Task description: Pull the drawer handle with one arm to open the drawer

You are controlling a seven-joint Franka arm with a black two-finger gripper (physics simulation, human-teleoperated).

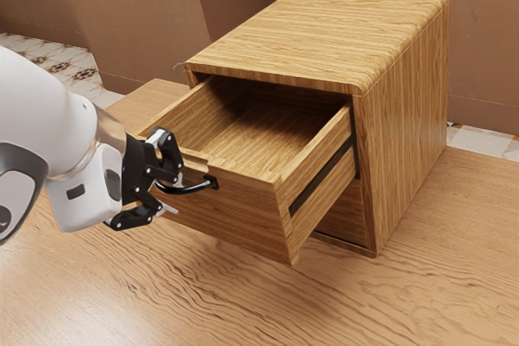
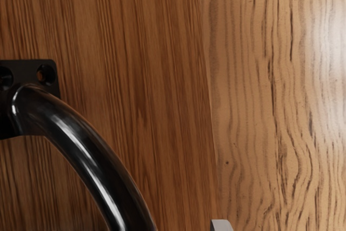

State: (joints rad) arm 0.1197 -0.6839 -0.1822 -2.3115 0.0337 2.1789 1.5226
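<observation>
The wooden cabinet (image 1: 340, 30) stands on a wooden tabletop, and its top drawer (image 1: 243, 212) is pulled far out, showing a bare wooden inside. On the drawer front is a black curved handle (image 1: 197, 186). My black gripper (image 1: 166, 188) is at that handle, with its fingers apart above and below the bar, so it is open around the handle. Up close in the wrist view, the glossy handle (image 2: 81, 144) arcs from its screwed mounting plate (image 2: 32, 74) across the drawer front (image 2: 135, 52). A grey fingertip (image 2: 221, 225) stands clear to one side of the bar.
A lower compartment front (image 1: 345, 216) sits shut under the open drawer. The wooden tabletop spreads around the cabinet and also lies beside the drawer front. Brown walls (image 1: 122, 14) close the back, with patterned tiles (image 1: 57, 62) at the exterior view's left.
</observation>
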